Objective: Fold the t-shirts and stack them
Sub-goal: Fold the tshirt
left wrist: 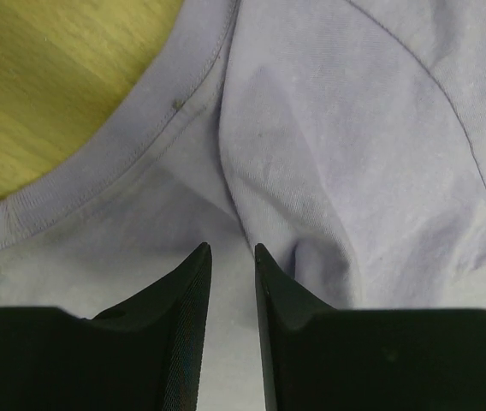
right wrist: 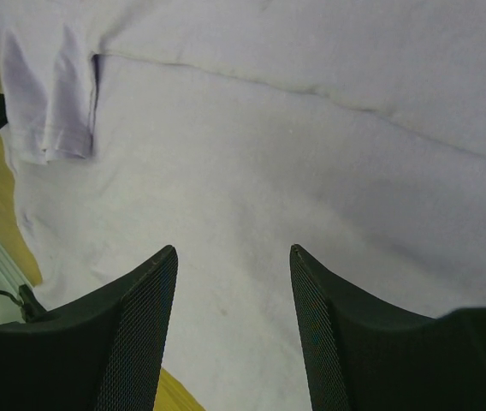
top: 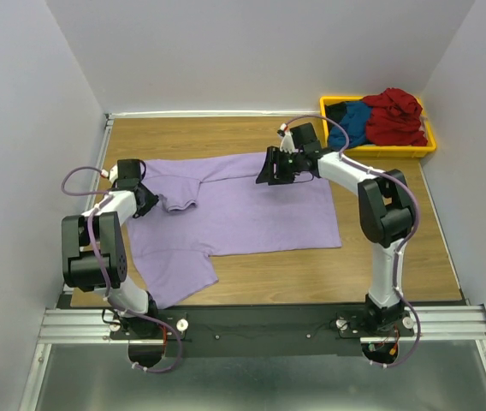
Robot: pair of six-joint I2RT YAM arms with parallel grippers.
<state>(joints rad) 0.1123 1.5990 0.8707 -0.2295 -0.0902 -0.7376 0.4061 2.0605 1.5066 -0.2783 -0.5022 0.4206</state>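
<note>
The lavender t-shirt is lying spread across the wooden surface, mostly flat, with its upper edge folded over into a long band. One short sleeve is jutting toward the near edge and the body is stretching out to the right. The cloth is looking soft and matte, showing shallow creases and thin stitched seams.

The left gripper is hovering low over the shirt's left part, near the neck opening. In the left wrist view its black, wedge-shaped fingers are standing slightly apart with only a narrow slit between them. No cloth is showing clamped in that slit. Just ahead of the tips the fabric is puckering into a soft ridge. The ribbed collar band is curving across bare wood grain.

The right gripper is hanging over the shirt's far folded edge. Its textured, mesh-patterned fingers are spread wide above smooth cloth and are gripping nothing. A hemmed sleeve is lying flat further off in that view.

At the far right corner, a yellow plastic bin is holding three crumpled shirts well apart from the lavender one. They are a dark red shirt, a blue shirt and a black shirt.
</note>
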